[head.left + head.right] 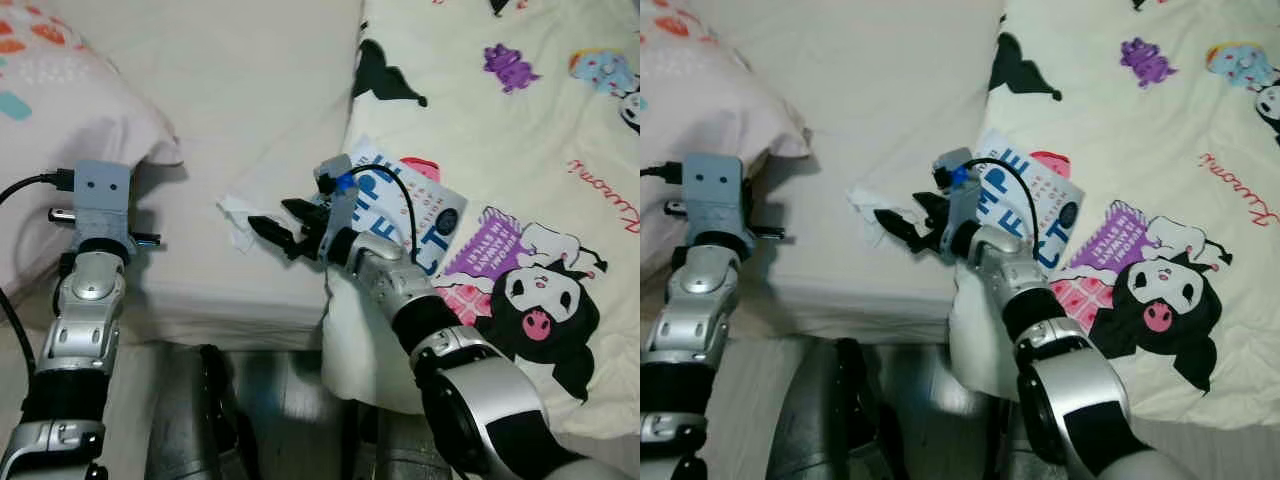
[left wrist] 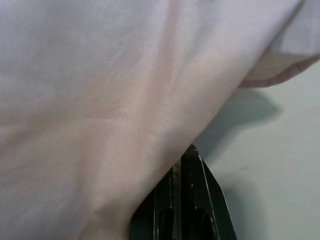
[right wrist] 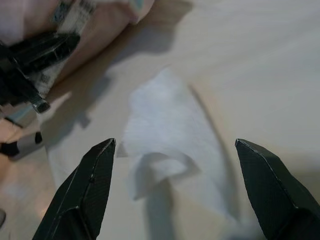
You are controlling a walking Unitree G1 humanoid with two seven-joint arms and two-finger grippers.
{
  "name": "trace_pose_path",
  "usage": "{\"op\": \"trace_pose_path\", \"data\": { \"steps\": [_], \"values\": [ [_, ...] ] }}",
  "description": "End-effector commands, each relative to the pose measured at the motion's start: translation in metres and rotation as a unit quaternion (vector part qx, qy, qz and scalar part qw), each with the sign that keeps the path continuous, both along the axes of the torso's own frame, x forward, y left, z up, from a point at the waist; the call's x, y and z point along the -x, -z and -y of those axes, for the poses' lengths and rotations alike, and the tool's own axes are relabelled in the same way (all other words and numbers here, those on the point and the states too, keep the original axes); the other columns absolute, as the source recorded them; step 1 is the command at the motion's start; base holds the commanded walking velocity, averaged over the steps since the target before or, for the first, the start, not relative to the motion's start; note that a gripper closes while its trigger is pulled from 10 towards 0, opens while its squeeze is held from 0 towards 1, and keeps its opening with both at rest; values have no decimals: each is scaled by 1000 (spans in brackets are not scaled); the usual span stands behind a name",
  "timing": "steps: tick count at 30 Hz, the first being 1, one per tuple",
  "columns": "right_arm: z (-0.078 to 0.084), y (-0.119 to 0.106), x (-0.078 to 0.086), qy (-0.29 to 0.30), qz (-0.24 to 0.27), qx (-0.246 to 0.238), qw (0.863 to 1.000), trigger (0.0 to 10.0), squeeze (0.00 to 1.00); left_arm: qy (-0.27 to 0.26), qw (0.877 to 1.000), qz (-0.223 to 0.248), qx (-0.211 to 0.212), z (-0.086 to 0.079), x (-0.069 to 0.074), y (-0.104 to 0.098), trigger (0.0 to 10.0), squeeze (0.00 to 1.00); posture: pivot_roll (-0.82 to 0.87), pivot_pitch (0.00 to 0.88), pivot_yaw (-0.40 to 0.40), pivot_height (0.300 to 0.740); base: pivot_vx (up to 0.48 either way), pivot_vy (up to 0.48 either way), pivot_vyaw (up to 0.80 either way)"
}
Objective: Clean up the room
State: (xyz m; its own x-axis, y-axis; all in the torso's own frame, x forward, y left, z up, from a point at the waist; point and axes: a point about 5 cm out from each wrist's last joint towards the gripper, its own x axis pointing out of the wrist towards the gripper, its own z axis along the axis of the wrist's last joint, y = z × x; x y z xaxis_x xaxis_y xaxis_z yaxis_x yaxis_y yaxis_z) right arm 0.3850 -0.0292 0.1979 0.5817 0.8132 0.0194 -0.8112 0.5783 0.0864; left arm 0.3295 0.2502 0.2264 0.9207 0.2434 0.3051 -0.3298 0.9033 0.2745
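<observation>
Left eye view: a crumpled white tissue (image 1: 238, 216) lies on the cream sheet (image 1: 250, 90) of the bed, near the mattress edge. The right gripper (image 1: 277, 226) reaches in from the right with its tips just beside the tissue, fingers parted, nothing between them. Behind the right wrist a book (image 1: 420, 215) with large blue letters rests on the cartoon-print blanket (image 1: 520, 130). The left arm is raised at the left, its grey wrist block in front of a pink pillow (image 1: 60, 110); its fingers are hidden behind that block here.

Right eye view: same layout. The tissue (image 1: 866, 205) sits just ahead of the right gripper (image 1: 902, 222), between it and the pillow (image 1: 710, 100). The book (image 1: 1035, 195) overlaps the blanket's edge.

Left wrist view: the left gripper (image 2: 182, 200) shows as two black fingers pressed close together, tips against the underside of the pillow fabric (image 2: 115, 100). No cloth can be seen pinched between them; whether they hold anything cannot be told. Pale sheet (image 2: 285, 150) lies beyond.

Right wrist view: the right gripper (image 3: 175, 150) is spread wide, one finger on each side of the tissue (image 3: 165, 145), which lies flat on the sheet with a folded corner. Neither fingertip (image 3: 102, 150) touches it. The other arm's black fingers show at the pillow's edge.
</observation>
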Motion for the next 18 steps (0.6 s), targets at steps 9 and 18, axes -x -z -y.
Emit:
{"op": "trace_pose_path", "data": {
  "steps": [9, 18],
  "values": [
    [-16, 5, 1, 8, 41, 105, 994, 0, 0, 8, 1000, -23, 8, 11, 19, 6, 0, 0, 181, 586, -105, 514, 0, 0, 0],
    [-16, -4, -1, 18, 41, 47, 998, 0, 0, 17, 999, -42, 17, 20, 25, 6, 0, 0, 183, 564, -121, 514, 0, 0, 0]
  ]
}}
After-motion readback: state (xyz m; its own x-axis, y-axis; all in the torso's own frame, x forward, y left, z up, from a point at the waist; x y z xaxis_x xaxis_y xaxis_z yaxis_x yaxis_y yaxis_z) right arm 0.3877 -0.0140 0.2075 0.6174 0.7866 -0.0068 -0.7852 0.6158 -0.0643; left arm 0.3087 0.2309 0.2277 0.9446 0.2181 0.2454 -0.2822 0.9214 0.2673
